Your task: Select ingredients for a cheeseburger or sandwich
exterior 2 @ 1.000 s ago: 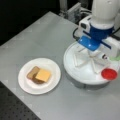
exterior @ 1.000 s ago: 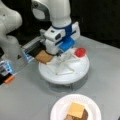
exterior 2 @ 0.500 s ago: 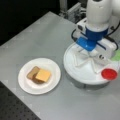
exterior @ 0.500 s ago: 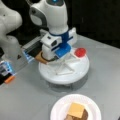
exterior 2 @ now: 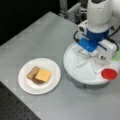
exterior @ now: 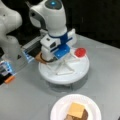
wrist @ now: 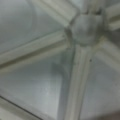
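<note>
The gripper [exterior: 50,59] sits low over the divided tray [exterior 2: 75,72] near a brown piece [exterior: 39,58], fingers hidden so I cannot tell their state or whether they hold anything, while the sandwich [exterior 2: 39,75] waits on the plate [exterior 2: 25,86] lower left.

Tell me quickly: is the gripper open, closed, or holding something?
Gripper: low over the divided tray; open, closed or holding cannot be told.
</note>
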Available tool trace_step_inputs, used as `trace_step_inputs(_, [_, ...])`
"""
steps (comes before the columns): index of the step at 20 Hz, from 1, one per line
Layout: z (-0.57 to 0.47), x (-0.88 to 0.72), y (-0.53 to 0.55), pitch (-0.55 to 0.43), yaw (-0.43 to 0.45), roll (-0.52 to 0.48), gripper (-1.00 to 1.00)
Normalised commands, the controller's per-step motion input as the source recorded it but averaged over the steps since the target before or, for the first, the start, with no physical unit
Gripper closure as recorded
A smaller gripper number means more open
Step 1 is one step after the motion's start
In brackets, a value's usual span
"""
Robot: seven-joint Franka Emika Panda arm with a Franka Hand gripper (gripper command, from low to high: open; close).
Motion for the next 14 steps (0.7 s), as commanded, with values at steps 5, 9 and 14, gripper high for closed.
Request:
trace_step_inputs(5, [-0.14,-0.27,-0.01,-0.246,0.032,0.104,-1.0])
trace_step_inputs(9, [-0.1,-0.22,-0.03,-0.223,0.04,0.106,-1.0])
trace_step_inputs(14, [-0.1,-0.19,-0.02,-0.194,0.003,0.109,-1.0])
